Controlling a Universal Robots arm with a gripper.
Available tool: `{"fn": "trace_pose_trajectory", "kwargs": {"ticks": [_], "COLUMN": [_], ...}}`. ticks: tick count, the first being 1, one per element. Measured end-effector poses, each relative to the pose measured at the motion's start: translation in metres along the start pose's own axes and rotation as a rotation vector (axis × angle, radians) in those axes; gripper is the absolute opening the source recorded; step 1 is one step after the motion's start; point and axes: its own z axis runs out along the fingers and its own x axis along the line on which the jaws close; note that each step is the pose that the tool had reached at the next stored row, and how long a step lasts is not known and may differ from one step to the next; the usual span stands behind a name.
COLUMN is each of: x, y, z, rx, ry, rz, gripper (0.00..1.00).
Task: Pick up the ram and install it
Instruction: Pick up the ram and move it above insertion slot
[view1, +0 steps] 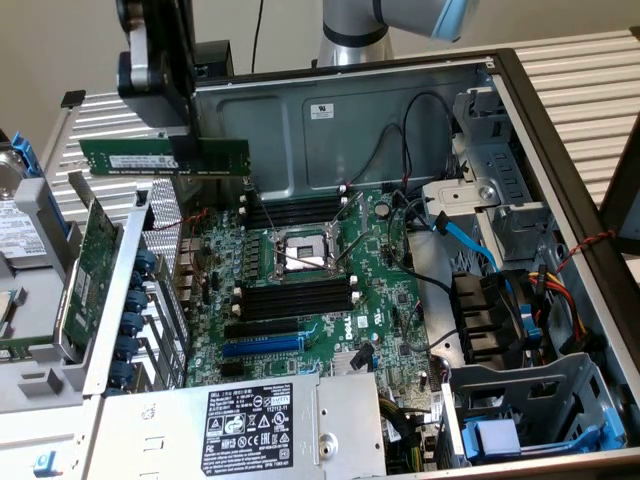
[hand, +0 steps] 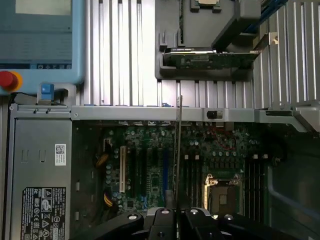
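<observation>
I see the gripper (view1: 187, 150) clamped shut on the ram (view1: 125, 157). It grips the stick partway along its length, so most of the stick pokes out toward the exterior view's left. The ram hangs level in the air near the far corner of the open computer case (view1: 400, 110), above the case's wall on the exterior view's left. It touches nothing but the fingers. Down on the motherboard (view1: 340, 325), the black slots (view1: 298, 297) beside the processor socket (view1: 300, 250) are well apart from the ram. A green expansion card (view1: 88, 270) stands along that same case wall.
</observation>
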Motion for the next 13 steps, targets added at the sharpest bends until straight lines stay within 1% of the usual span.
{"fn": "trace_pose_trajectory", "kwargs": {"ticks": [2, 3, 5, 6, 8, 11, 12, 13], "x": [-0.001, -0.002, -0.004, -0.006, -0.011, -0.020, -0.023, -0.026], "y": [-0.0072, -0.0102, -0.0149, -0.0173, -0.0220, -0.0293, -0.0319, -0.0347], "z": [-0.0001, -0.0002, -0.0002, -0.0001, 0.0003, 0.0012, 0.0016, 0.0018], "rx": [0.0036, 0.0072, 0.0202, 0.0279, 0.0403, 0.0544, 0.0583, 0.0608], "ry": [0.0000, 0.0003, 0.0008, 0.0018, 0.0043, 0.0083, 0.0095, 0.0105], "rz": [0.000, 0.000, -0.001, -0.001, -0.002, -0.003, -0.003, -0.003], "gripper": [0.14, 0.14, 0.14, 0.14, 0.14, 0.14, 0.14, 0.14]}}
